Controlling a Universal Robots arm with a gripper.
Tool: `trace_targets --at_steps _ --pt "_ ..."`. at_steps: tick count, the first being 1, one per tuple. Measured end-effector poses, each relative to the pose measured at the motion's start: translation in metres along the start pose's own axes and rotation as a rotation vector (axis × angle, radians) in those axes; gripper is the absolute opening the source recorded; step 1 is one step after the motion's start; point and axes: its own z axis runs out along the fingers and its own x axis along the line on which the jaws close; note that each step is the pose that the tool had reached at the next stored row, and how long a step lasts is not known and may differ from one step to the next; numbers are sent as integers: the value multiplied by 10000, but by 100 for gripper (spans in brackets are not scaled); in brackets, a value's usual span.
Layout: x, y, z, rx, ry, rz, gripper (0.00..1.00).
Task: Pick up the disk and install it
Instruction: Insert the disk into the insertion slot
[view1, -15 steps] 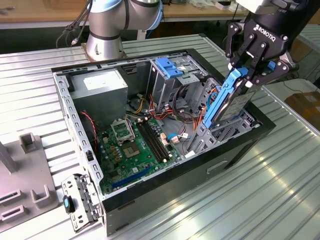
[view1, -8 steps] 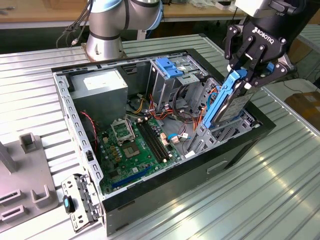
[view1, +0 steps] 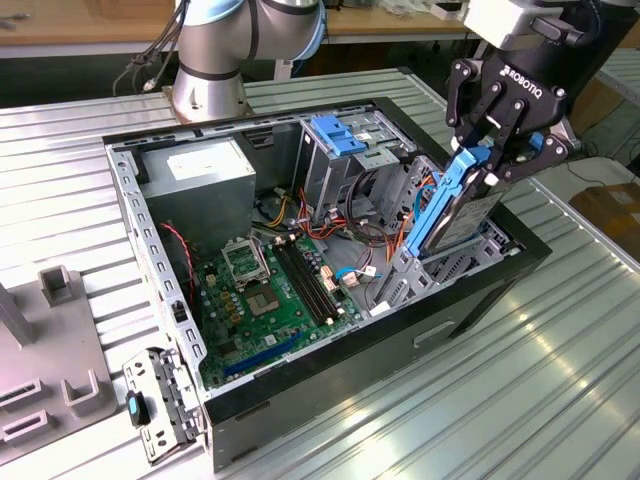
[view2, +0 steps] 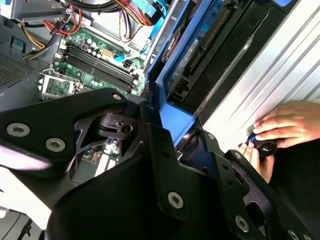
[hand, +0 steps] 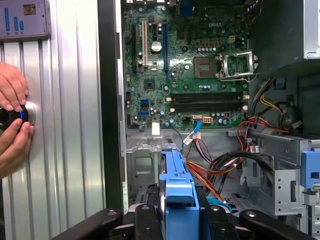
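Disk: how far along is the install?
Done: pickup; the gripper has its jaws shut on the disk. In hand: the disk stands tilted, its lower end at the metal drive bay in the case. Left: seating; most of it sticks up above the bay.

Shiny ribbed metal table (view1: 560, 340), blue-plastic-edged disk (view1: 462, 212)

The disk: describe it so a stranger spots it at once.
Find the open computer case. At its end on the exterior view's right, the gripper grips the disk: a tilted dark slab edged in blue, unlike the all-blue latch nearby.
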Motion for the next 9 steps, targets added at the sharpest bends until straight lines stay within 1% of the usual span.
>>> trace_targets --at_steps 6,9 --pt "15 -1 75 -7 0 0 37" --pt "28 -1 159 -8 0 0 37"
